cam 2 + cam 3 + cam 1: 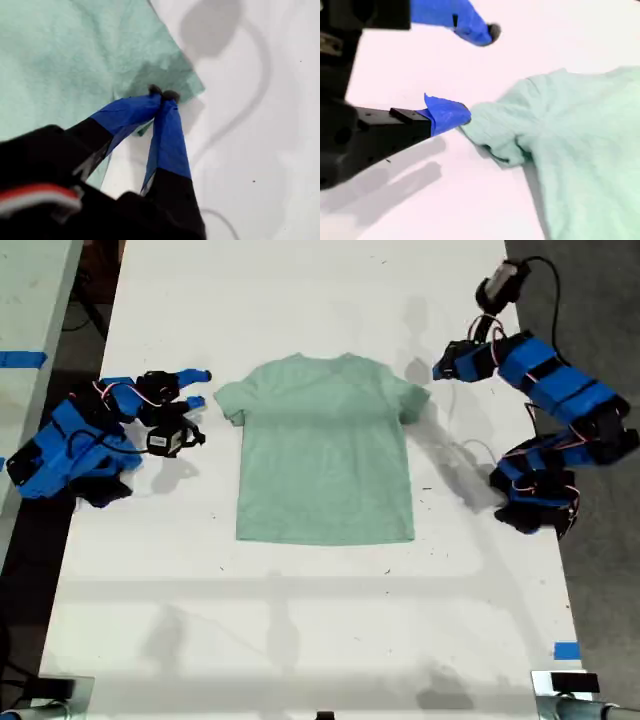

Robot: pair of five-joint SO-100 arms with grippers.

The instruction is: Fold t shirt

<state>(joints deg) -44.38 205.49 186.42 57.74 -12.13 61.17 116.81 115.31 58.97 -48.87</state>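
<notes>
- Lying flat and face-up on the white table [300,620]: the t shirt [325,455], unfolded, neck toward the exterior view's top, hem toward its bottom.
- No containers anywhere in the frames; nothing sits on or in the shirt.
- my first gripper [162,94]: blue-taped jaws pressed together, black tips meeting right over the edge of one sleeve. Can't tell from the wrist view whether cloth is actually caught between the tips or they just rest on it.
- In the exterior view that arm is the one beside the shirt's sleeve at the exterior view's right [437,370], tip just at the sleeve's outer edge.
- my second gripper [480,75]: jaws spread wide. One taped finger hovers just short of the bunched outer edge of the other sleeve; the other finger is up and well apart from the cloth, over bare table.
- In the exterior view this gripper [203,387] sits just beside the shirt's sleeve at the exterior view's left.
- That sleeve is rumpled, with a small fold under its hem, in the second wrist view.
- Cut off / hard to read: first wrist view shows only one sleeve corner and some body fabric; the gripper body hides the cloth right behind the jaws. Second wrist view is soft-focus near the gripper body.
- blue tape [566,650] mark on the table, well away from the shirt's hem, toward the exterior view's lower right.
</notes>
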